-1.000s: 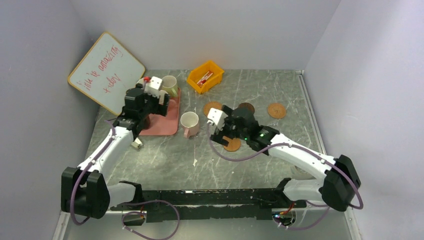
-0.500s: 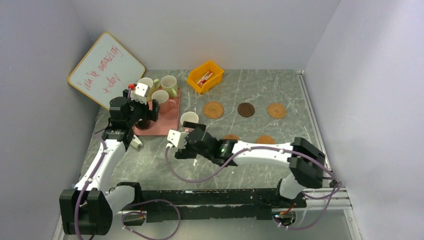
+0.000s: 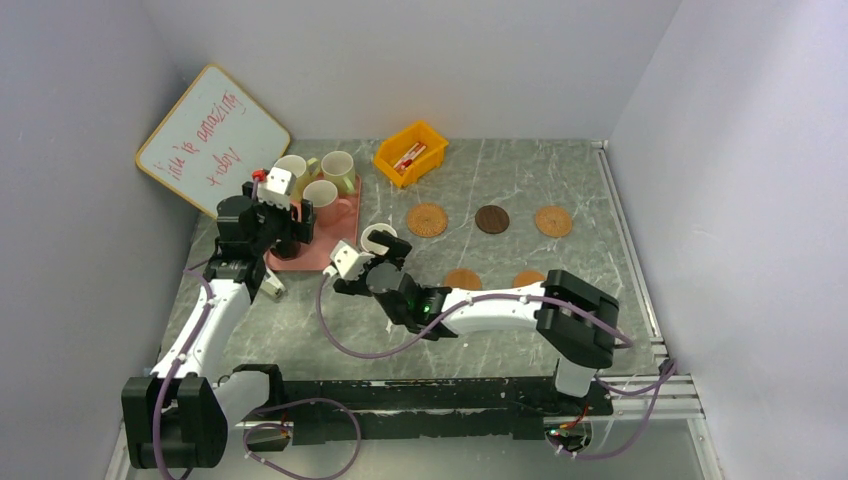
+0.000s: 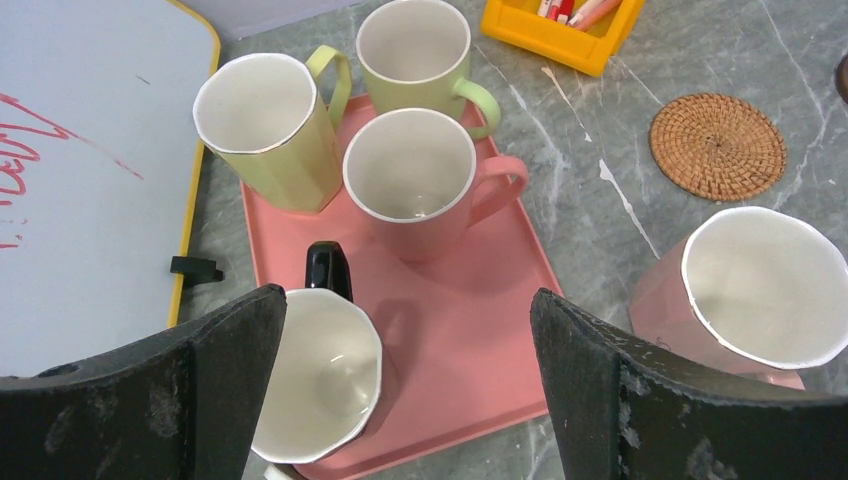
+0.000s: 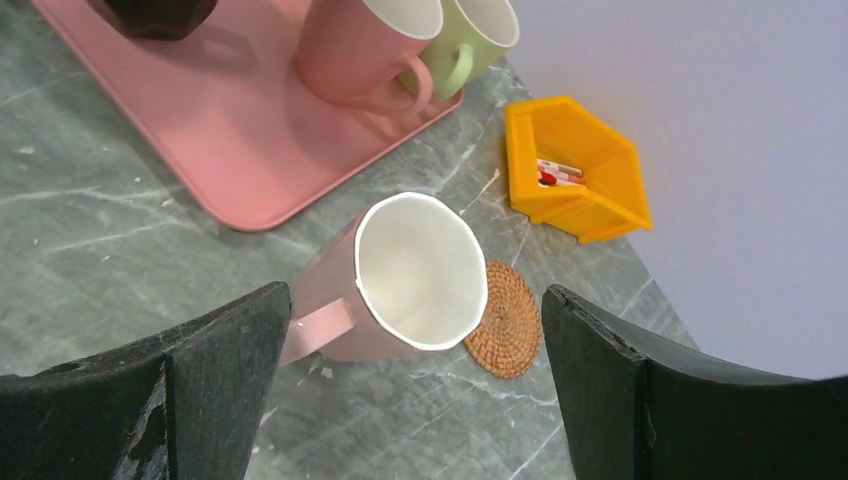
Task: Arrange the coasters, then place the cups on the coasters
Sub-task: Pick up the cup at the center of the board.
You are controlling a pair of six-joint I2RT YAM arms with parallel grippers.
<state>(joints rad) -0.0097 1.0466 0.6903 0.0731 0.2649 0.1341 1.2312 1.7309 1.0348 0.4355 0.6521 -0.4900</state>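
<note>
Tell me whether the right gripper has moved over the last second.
Yes. The right gripper swung left in the top view, away from the woven coaster toward the pink tray; its open fingers now frame the pink mug.

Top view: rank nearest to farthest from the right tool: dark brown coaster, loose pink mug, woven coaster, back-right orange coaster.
1. Loose pink mug: inside the open right tool.
2. Woven coaster: left end of the back row.
3. Dark brown coaster: middle of the back row.
4. Orange coaster: right end of the back row.
</note>
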